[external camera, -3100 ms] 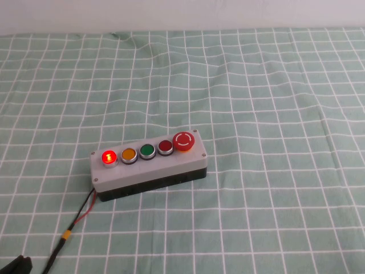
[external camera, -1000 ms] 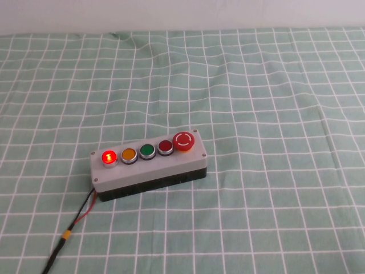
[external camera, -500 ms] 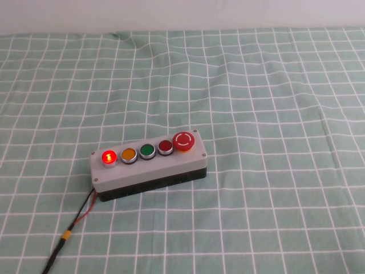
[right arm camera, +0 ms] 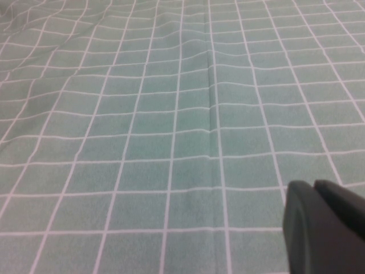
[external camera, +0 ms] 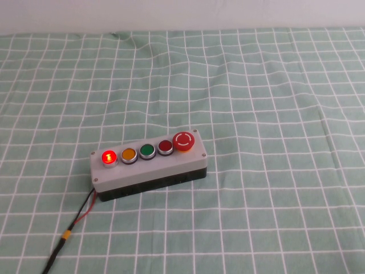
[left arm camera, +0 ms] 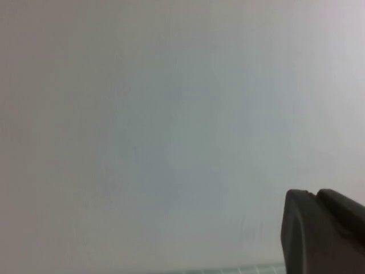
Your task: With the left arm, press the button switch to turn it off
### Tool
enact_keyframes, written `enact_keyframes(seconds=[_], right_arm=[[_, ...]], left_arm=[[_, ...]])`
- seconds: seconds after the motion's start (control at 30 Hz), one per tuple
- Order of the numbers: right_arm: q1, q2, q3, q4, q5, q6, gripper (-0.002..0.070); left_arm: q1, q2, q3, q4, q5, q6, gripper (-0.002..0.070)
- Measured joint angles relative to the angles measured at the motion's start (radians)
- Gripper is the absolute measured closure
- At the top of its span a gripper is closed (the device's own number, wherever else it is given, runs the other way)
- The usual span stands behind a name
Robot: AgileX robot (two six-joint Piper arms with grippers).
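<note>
Box [external camera: 149, 166], grey-and-black, lies on the checked bench [external camera: 268, 103] in high view, long axis left-right, slightly skewed. Button switch [external camera: 108, 157] sits at its left end, lit, so nearer the left arm; no arm shown. White arrows on mushroom button [external camera: 184, 141]; no brand legible.

Left wrist view: left pincer [left arm camera: 322, 231] faces blank wall, shut, empty.

Right wrist view: right pincer [right arm camera: 325, 225] over bare cloth, shut and empty too.

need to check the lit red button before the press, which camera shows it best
The high view: the button switch glows red at the left end of the control box. The left wrist view shows only blank wall past the left gripper; the right wrist view only checked cloth past the right gripper.
</note>
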Motion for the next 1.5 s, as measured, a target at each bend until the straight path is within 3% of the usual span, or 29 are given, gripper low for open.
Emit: enact_keyframes(seconds=[0.3, 0.73, 1.5], right_arm=[[0.000, 0.000, 0.000, 0.000, 0.000, 0.000, 0.0692], [0.000, 0.000, 0.000, 0.000, 0.000, 0.000, 0.0692], [0.000, 0.000, 0.000, 0.000, 0.000, 0.000, 0.0692]], left_arm=[[0.000, 0.196, -0.012, -0.043, 0.151, -0.002, 0.0678], [0.000, 0.682, -0.317, -0.064, 0.609, -0.002, 0.0678], [0.000, 1.118, -0.367, -0.121, 0.661, 0.001, 0.0678]])
